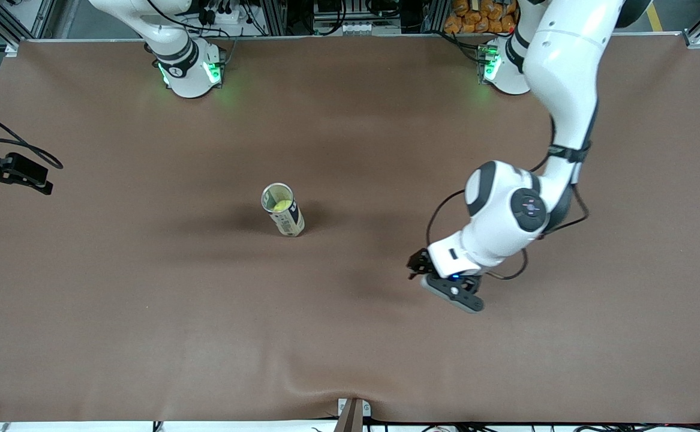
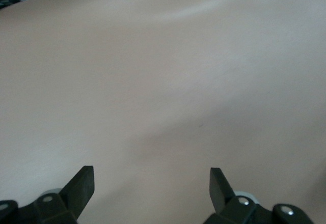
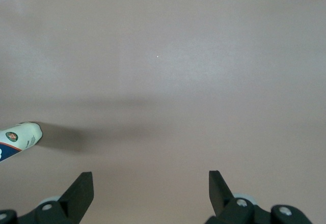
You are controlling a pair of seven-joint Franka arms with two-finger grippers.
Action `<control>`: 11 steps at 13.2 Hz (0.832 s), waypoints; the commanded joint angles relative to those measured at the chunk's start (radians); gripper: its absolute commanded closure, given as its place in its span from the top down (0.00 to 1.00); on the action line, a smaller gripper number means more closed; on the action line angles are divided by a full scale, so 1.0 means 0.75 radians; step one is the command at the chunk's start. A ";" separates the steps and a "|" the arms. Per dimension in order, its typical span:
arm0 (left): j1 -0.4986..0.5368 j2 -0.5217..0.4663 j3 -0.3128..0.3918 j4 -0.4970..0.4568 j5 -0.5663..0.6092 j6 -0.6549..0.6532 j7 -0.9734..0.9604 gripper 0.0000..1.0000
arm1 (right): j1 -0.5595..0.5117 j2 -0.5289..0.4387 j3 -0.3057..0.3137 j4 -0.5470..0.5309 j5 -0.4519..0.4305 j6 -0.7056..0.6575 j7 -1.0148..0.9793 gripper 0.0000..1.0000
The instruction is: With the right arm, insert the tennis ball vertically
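- While the can (image 1: 283, 210) stands upright mid-table, a yellow ball (image 1: 280, 206) sits inside it.
- Right gripper (image 3: 151, 191): fingers spread wide, empty, over bare cloth beside the can.
- Left gripper (image 1: 439, 282): fingers wide, empty, moves over the table (image 1: 146, 312).

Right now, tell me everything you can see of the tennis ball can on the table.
The tennis ball can is a slim tube with a pale printed label showing dark blocks and a round logo, seen also in the right wrist view. It stands upright on the brown table, near the middle, with its top open. A yellow-green tennis ball sits inside, below the rim. Nothing else touches it; neither gripper is at it.
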 commanded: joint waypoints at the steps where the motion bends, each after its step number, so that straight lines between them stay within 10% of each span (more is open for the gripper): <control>1: -0.008 -0.123 0.075 -0.018 0.118 -0.212 -0.071 1.00 | -0.015 0.017 0.013 0.037 -0.022 -0.017 -0.005 1.00; 11: -0.002 -0.433 0.382 -0.022 0.225 -0.914 -0.171 1.00 | -0.017 0.017 0.013 0.037 -0.022 -0.017 -0.015 1.00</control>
